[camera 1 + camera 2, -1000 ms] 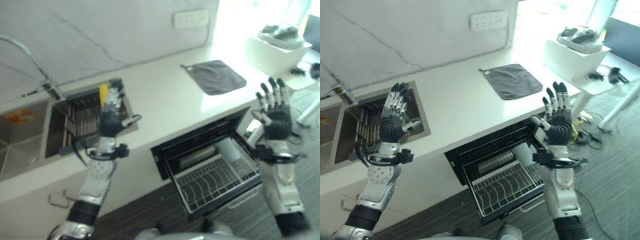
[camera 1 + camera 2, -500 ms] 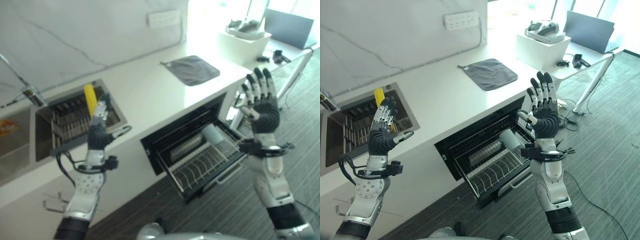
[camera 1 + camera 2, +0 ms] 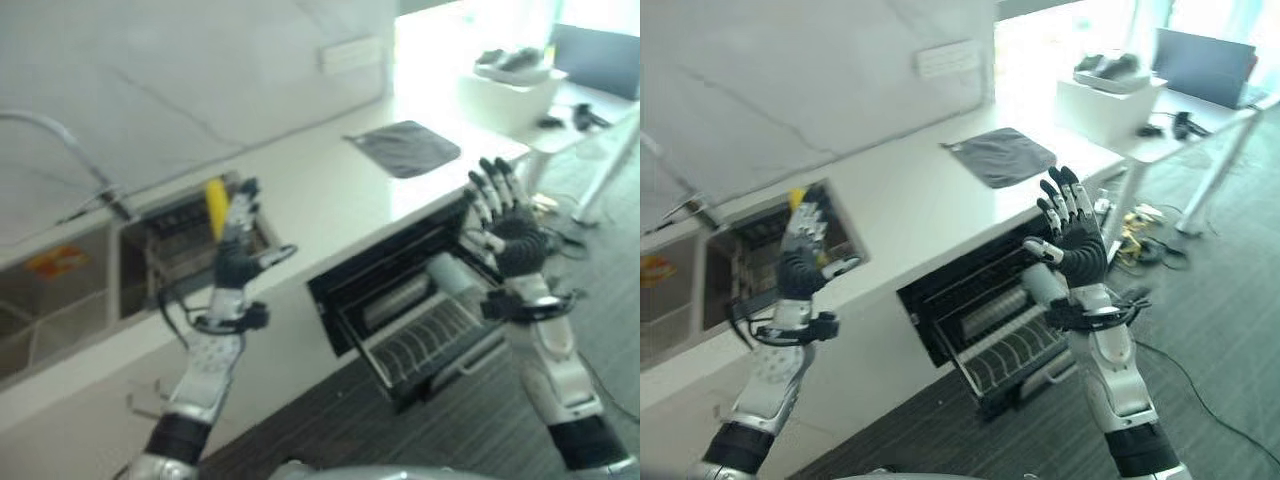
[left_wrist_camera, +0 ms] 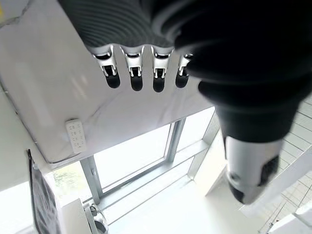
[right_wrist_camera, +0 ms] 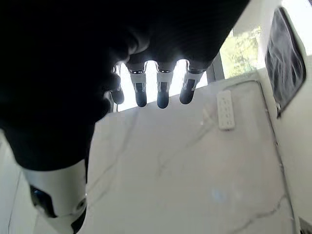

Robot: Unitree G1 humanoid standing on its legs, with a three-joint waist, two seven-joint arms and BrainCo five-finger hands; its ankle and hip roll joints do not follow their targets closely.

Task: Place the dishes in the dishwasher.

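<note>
Sink (image 3: 90,290) contents blurred; dishwasher (image 3: 420,310) rack partly behind right robot hand (image 3: 505,235)

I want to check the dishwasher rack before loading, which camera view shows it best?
The left eye view: the pulled-out dishwasher rack lies open below the counter, its wire tines plain, with a pale cup-like item at its back. In the right eye view the right hand covers part of it. Both wrist views face the wall and window instead.

No readable text, label, brand, number or sign anywhere.
</note>
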